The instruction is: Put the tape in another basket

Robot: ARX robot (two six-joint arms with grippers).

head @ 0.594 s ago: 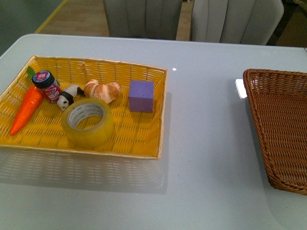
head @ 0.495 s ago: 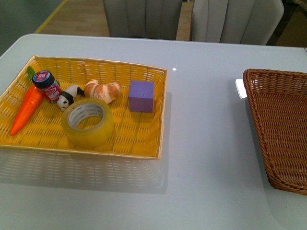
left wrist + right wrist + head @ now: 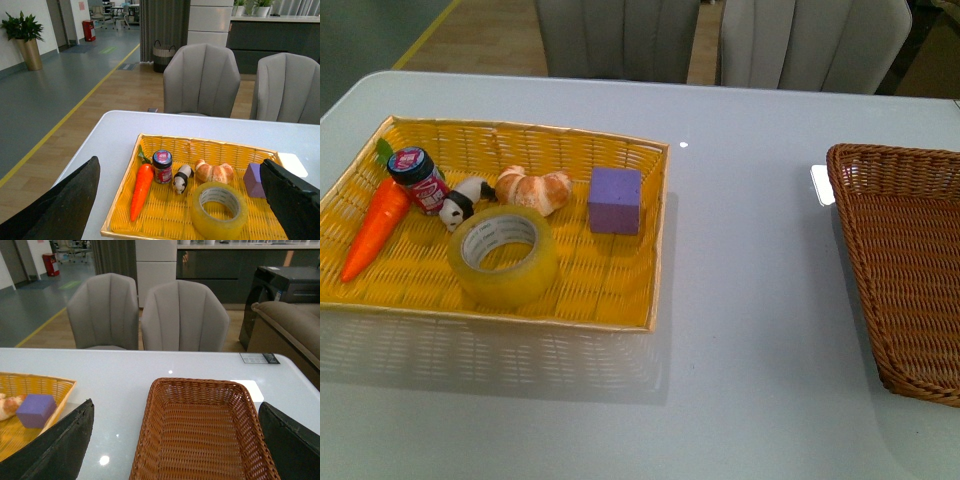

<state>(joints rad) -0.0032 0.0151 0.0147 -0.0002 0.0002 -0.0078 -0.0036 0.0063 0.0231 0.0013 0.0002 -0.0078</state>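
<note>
Yellowish see-thru tape (image 3: 520, 280), white core, in tray (image 3: 570, 134); L claw (image 3: 180, 165), R claw (image 3: 176, 405) wide.

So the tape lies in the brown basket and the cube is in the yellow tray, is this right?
Not quite. The tape lies in the yellow tray, not in the brown basket; the front view shows this. The cube is in the yellow tray, as you say.
</note>
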